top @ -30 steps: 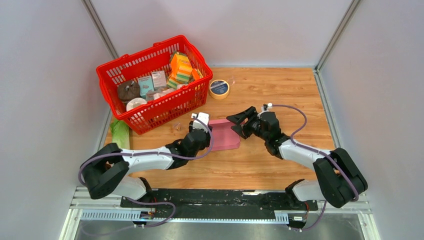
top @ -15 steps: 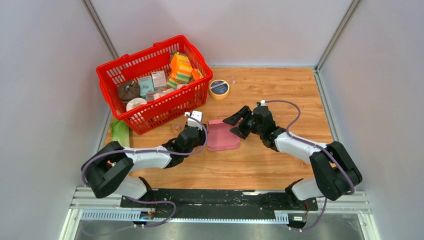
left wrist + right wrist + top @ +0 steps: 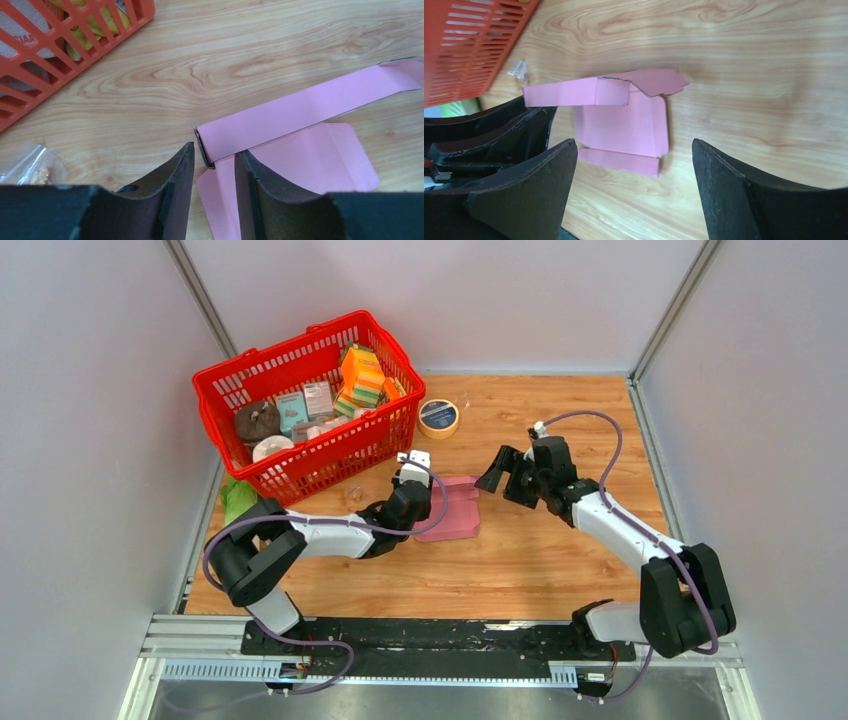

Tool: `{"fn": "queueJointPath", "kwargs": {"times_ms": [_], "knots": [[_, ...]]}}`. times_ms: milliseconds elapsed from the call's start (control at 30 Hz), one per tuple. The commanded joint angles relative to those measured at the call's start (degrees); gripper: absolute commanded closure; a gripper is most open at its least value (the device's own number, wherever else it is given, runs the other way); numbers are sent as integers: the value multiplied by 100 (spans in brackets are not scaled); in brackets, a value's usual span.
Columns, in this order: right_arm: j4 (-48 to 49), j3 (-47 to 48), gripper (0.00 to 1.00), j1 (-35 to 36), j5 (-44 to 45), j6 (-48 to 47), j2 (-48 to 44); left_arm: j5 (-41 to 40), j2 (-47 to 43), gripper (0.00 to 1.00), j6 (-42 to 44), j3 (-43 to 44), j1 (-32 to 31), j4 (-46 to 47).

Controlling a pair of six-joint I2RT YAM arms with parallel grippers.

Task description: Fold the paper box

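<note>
The paper box is a pink card cut-out, partly folded, lying on the wooden table between the two arms. In the left wrist view one long strip of the paper box stands raised over its flat panel. My left gripper is at the box's left edge. Its jaws stand a little apart, with the end of the strip just at the left gripper's tips and not pinched. My right gripper is wide open to the right of the box, holding nothing. From the right wrist, the paper box lies ahead of the right gripper.
A red basket with cartons and packs stands at the back left, close behind the left gripper. A tape roll lies beside it. A green item sits at the table's left edge. A small clear bag lies near the basket.
The right gripper has drawn back to the right, away from the box, and opened wider. The left gripper has shifted right to the box's edge and narrowed. The box lies in about the same place.
</note>
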Motion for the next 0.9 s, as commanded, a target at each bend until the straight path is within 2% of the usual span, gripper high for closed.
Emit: {"fn": "queueJointPath", "kwargs": {"times_ms": [0,133,233,267,400,633,867], "knots": [[-446,579,14,-124,-171,-1085,98,-451,112,57,209,240,-85,-107],[-402,685,15,-54,-346,-1252,115,-407,103,57,279,170,-103,-63],[-411,729,15,113,-364,-1270,168,-354,138,54,323,126,-94,-2],[-393,738,15,148,-373,-1244,186,-337,164,50,332,100,-94,42],[-454,913,15,307,-364,-1218,291,-346,305,50,411,196,-94,166],[-437,1159,18,333,-522,-1033,545,-521,656,67,560,354,-94,271],[-727,1599,32,360,-488,-1050,1038,-785,832,75,754,618,-94,16]]}}
